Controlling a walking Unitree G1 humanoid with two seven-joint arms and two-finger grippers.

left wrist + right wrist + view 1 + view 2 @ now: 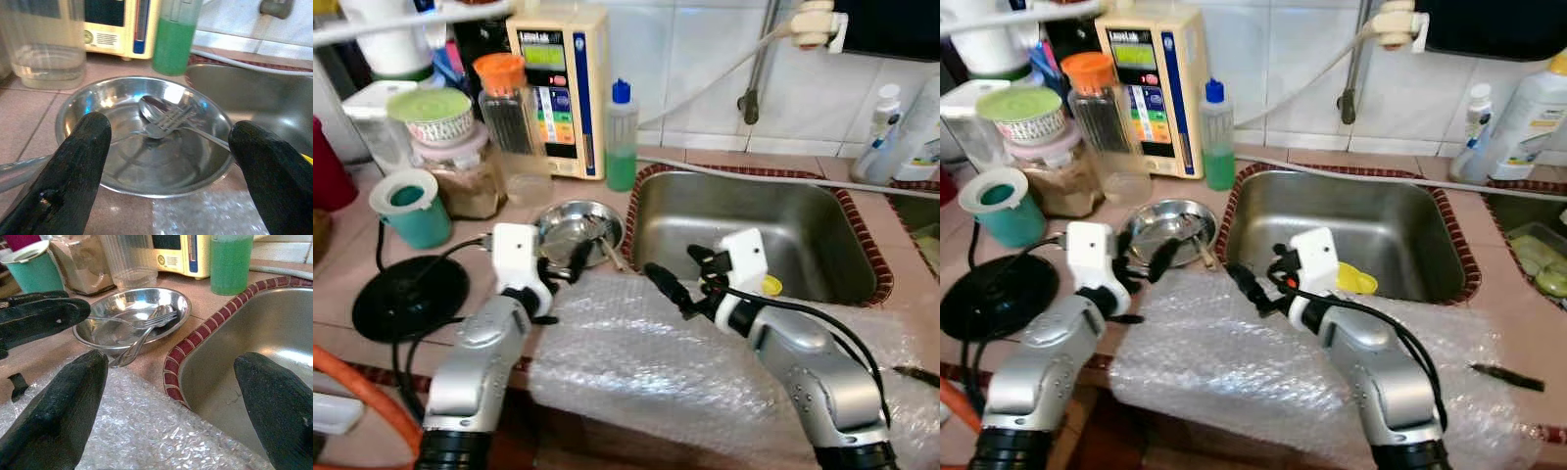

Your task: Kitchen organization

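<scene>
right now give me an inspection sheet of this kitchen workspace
surface: tiled counter, bubble wrap over its front edge
job's things: steel bowl holding a fork and spoon, beside the sink
clutter: teal cup, green soap bottle, orange-lidded jar, black disc
grippers: left end effector open, at the bowl; right end effector open, over the sink edge
cables: black cord over the disc
surroundings: tiled wall, faucet hose

Counting now: 1 steel bowl (pixel 576 230), holding 1 fork (pixel 139 323) + 1 spoon (pixel 151 108). 2 sinks (pixel 744 230). 1 green soap bottle (pixel 621 137). 1 teal cup (pixel 411 208). 1 bubble wrap sheet (pixel 636 352). 2 grippers: left gripper (pixel 566 262), right gripper (pixel 677 279).
</scene>
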